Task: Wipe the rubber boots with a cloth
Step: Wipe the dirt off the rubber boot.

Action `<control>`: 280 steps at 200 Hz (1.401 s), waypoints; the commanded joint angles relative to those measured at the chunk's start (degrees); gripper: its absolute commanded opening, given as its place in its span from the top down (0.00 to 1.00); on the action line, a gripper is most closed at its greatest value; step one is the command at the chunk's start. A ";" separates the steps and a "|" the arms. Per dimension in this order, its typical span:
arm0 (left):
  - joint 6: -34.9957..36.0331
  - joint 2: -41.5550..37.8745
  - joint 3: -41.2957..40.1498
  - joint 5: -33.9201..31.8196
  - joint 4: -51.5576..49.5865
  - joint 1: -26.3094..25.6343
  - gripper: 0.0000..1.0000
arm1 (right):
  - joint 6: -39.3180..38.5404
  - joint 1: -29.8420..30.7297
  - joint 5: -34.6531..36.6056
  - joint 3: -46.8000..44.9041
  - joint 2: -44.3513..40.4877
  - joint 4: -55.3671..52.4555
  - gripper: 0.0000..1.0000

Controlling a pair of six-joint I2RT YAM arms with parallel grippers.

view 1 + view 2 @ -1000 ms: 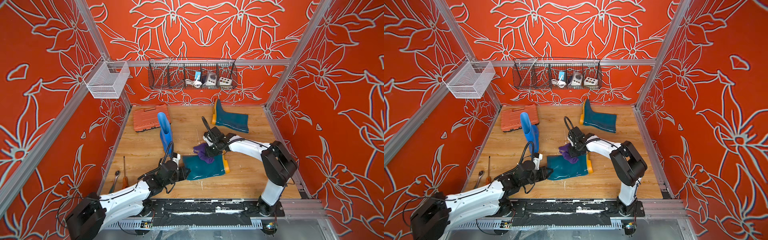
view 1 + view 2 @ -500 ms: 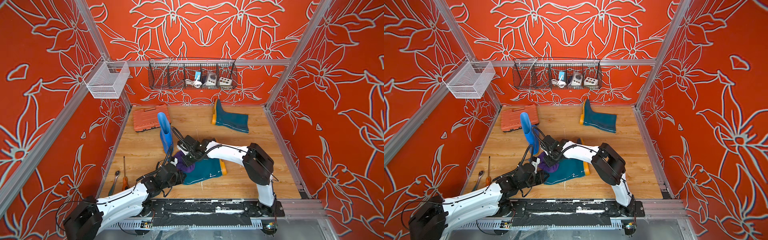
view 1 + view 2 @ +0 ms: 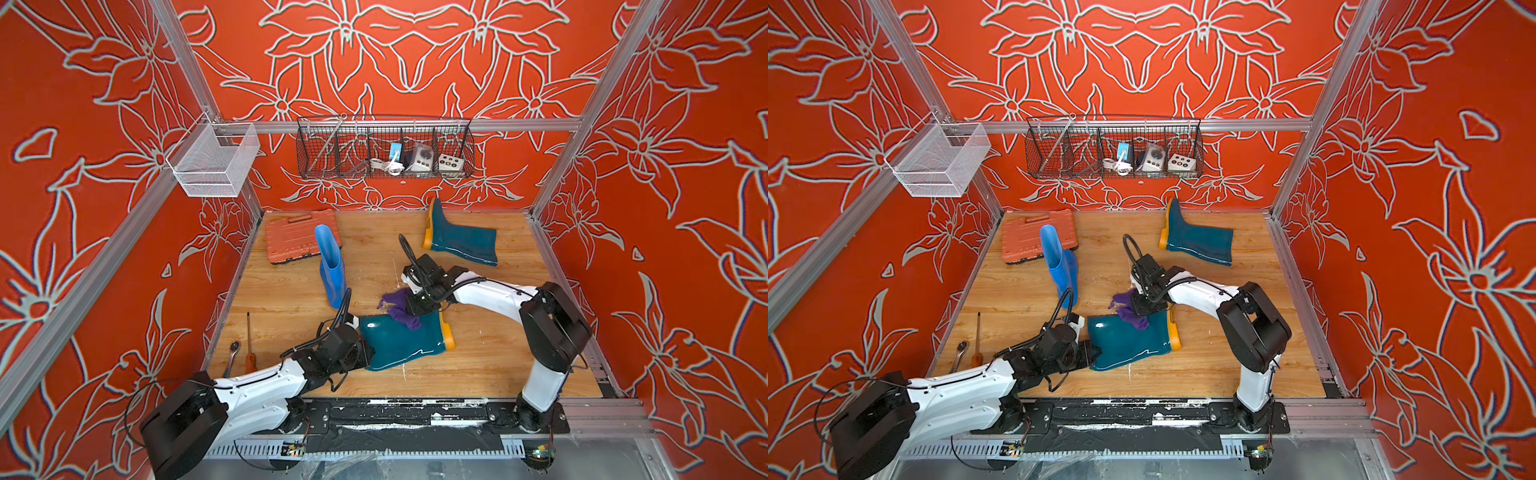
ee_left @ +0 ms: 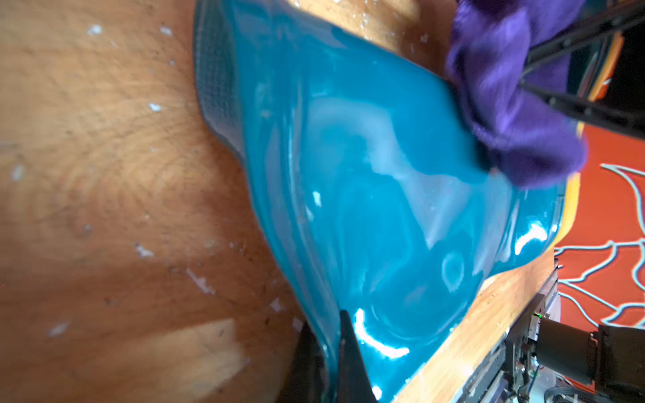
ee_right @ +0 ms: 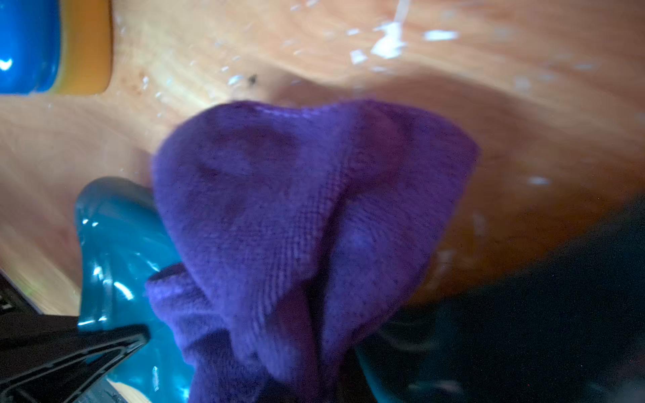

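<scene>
Right tool (image 3: 411, 308): clenched on the bunched purple cloth (image 3: 400, 306); in the right wrist view the fabric (image 5: 296, 209) is gathered into folds between the dark fingers (image 5: 69, 356). The cloth is pressed on the upper edge of the near teal boot (image 3: 403, 340), close to its foot end, with part of it hanging over onto the wooden counter (image 3: 478, 353).

Left tool (image 4: 330, 363): clamped shut on the rim of that boot's shaft opening, the thin rubber wall pinched between the two fingers. The near teal boot is laid on its side, its orange-yellow sole turned away from the left tool; glossy highlights are seen across its shaft (image 4: 384, 209).

Farther out: the blue boot (image 3: 332, 266) is stood upright just beside an orange case (image 3: 291, 241). The far teal boot (image 3: 461, 243) is laid on its side near the back wall, well apart from both arms. A screwdriver (image 3: 248, 345) and a wrench (image 3: 230, 357) are laid side by side at the counter's edge by the left arm.

On the walls: a black wire basket (image 3: 384, 147) with small devices and a white cable; any lettering on them is too small to be read. A white mesh basket (image 3: 212, 160) is hung at the corner post.
</scene>
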 commanded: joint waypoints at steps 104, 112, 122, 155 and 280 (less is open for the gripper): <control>0.48 -0.41 0.68 0.73 2.20 -0.11 1.00 | -0.21 -4.56 4.58 -7.42 -5.21 -0.25 1.00; 0.50 0.46 0.88 1.10 2.71 -0.11 1.00 | -0.06 -4.27 4.23 -6.88 -5.32 -0.31 1.00; 0.50 1.43 1.17 1.57 3.29 -0.11 1.00 | 0.79 -3.06 3.40 -5.78 -4.53 0.41 1.00; 0.02 2.75 1.75 2.57 4.05 -0.11 1.00 | 2.97 7.78 1.55 3.42 3.70 2.40 1.00; -3.33 1.18 5.58 3.60 -0.52 -0.11 1.00 | 0.30 -7.53 5.25 -13.77 -16.86 1.33 1.00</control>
